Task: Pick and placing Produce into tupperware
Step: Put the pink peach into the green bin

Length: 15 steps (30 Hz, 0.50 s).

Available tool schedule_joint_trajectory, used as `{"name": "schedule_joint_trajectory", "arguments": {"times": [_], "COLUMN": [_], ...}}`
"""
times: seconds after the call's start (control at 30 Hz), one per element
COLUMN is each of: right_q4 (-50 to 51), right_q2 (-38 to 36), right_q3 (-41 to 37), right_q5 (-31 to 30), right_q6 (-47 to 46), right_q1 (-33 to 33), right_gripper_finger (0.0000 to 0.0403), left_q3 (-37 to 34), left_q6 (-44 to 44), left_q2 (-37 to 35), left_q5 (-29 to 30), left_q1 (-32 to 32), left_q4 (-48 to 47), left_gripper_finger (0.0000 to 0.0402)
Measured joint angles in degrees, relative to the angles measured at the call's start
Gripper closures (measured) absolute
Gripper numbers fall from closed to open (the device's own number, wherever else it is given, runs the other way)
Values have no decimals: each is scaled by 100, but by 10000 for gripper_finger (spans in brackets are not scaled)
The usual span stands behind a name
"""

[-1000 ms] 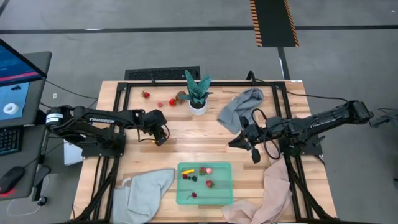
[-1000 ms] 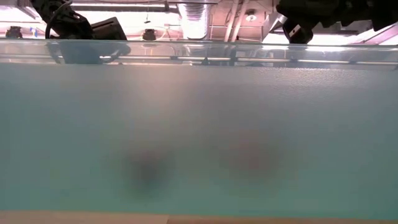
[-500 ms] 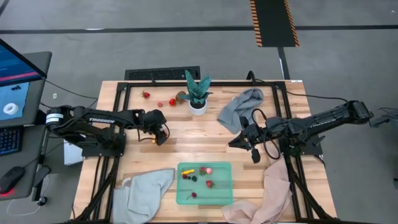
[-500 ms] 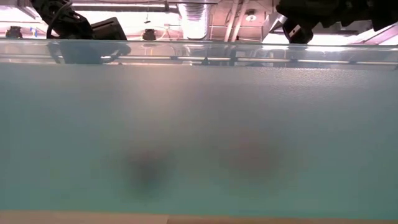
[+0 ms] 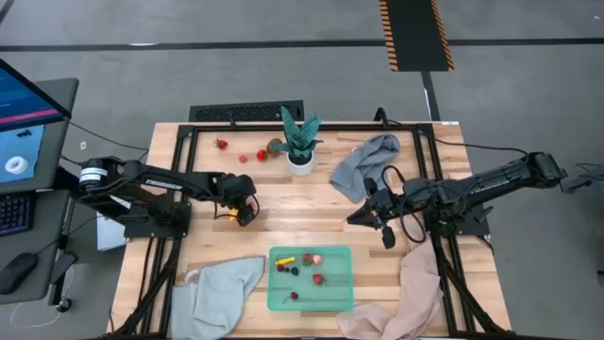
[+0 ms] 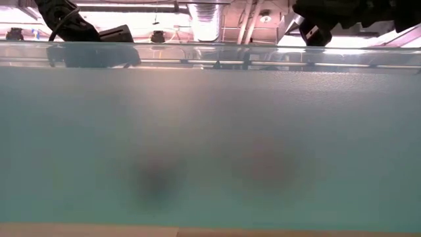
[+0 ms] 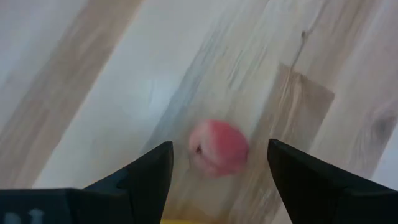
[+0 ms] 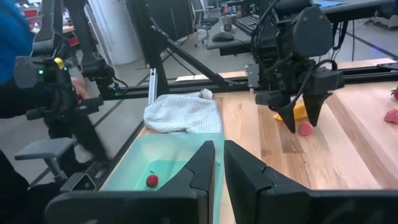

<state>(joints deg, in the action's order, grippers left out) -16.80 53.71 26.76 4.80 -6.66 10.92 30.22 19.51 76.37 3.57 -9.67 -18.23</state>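
My left gripper (image 5: 243, 210) is open and points down over a small pink-red fruit (image 7: 217, 149) that lies on the wood. Its fingers stand on either side of the fruit without touching it. The right wrist view shows the same fruit (image 8: 304, 128), with a yellow banana (image 8: 297, 111) just behind it. The mint-green tupperware (image 5: 337, 293) sits near the table's near edge and holds several small fruits. My right gripper (image 5: 363, 215) is shut and hovers right of centre, empty. A strawberry (image 5: 221, 144), a red piece (image 5: 261, 155) and a brown piece (image 5: 274, 146) lie near the far edge.
A green potted plant (image 5: 300, 142) in a white pot stands at the far middle. A grey cloth (image 5: 368, 162) lies far right, and pale cloths (image 5: 222, 288) (image 5: 411, 293) flank the tupperware. The tupperware's wall (image 6: 210, 145) fills the low view. A person's sleeve (image 8: 15, 56) shows beyond the table.
My left gripper has barely moved and is still close to the pink-red fruit. The right arm and the fruits have stayed put.
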Motion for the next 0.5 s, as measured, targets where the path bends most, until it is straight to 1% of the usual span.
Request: {"name": "schedule_joint_trajectory", "arguments": {"times": [0.13,0.23,0.5], "right_q4": [3,3,5], "right_q2": [0,0,0], "right_q3": [0,0,0], "right_q5": [-12,-15,-15], "right_q6": [2,4,2], "right_q1": [64,117,186], "right_gripper_finger": [344,344,344], "left_q3": [0,0,2], "left_q6": [2,-16,-72], "left_q2": [9,46,172], "left_q5": [56,162,142], "left_q1": [1,0,0], "left_q4": [25,92,155], "left_gripper_finger": [151,166,250]}}
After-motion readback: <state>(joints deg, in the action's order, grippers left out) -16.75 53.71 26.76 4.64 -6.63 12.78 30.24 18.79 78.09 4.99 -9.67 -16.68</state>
